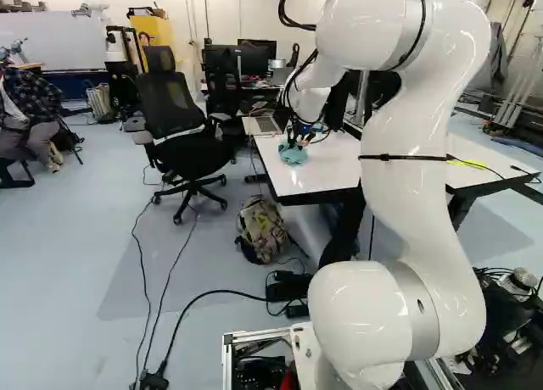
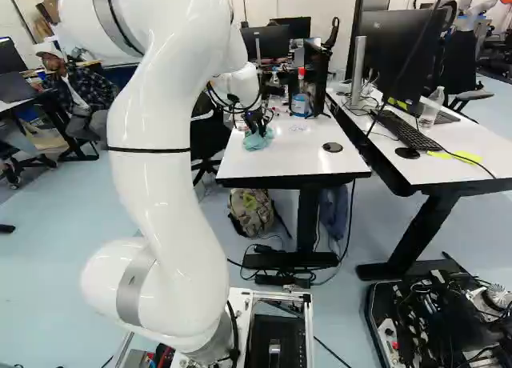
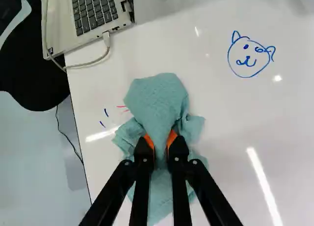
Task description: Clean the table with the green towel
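In the right base view my gripper (image 2: 258,126) is low over the white table (image 2: 276,162), at its left part, with the green towel (image 2: 258,140) under it. In the wrist view the gripper (image 3: 159,141) has both orange pads pressed on a fold of the bunched towel (image 3: 158,100). The towel rests on the tabletop and spreads out to both sides of the fingers. Short red and blue marks (image 3: 105,117) lie beside it, and a blue drawn face (image 3: 248,56) is farther off on the surface.
A laptop (image 3: 95,12) stands at the table's edge near the towel. A bottle (image 2: 300,100) stands farther back. A black office chair (image 1: 174,110) is left of the table, and a backpack (image 1: 261,229) sits on the floor. Another table holds a keyboard (image 2: 404,130) and a monitor (image 2: 400,56).
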Controlling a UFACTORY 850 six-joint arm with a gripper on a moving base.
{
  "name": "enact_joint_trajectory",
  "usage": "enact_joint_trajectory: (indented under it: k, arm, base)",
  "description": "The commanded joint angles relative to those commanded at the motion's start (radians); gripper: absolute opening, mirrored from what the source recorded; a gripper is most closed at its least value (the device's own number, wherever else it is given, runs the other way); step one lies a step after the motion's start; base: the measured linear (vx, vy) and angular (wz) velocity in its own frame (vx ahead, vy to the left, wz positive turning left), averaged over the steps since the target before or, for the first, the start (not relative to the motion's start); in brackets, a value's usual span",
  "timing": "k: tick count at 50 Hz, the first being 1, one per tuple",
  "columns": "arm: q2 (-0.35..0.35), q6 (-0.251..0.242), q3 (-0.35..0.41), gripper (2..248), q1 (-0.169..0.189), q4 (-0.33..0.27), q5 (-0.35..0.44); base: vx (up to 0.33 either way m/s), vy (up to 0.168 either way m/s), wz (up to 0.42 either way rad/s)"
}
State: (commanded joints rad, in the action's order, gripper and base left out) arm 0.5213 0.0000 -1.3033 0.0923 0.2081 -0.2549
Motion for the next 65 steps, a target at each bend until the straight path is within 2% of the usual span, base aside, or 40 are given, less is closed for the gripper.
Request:
enact_joint_trajectory:
  k: [18,29,51,65]
  arm:
    - [0.074,0.0,-0.102,46,-0.007,0.0,0.0]
    - [0.1,0.0,-0.138,46,-0.027,0.0,0.0]
    - [0.102,0.0,-0.141,46,-0.085,0.0,0.0]
    - [0.075,0.0,-0.103,46,-0.118,0.0,0.0]
  base:
    - [0.0,0.0,0.0]
    - [0.0,0.0,0.0]
    - [0.0,0.0,0.0]
    - [0.0,0.0,0.0]
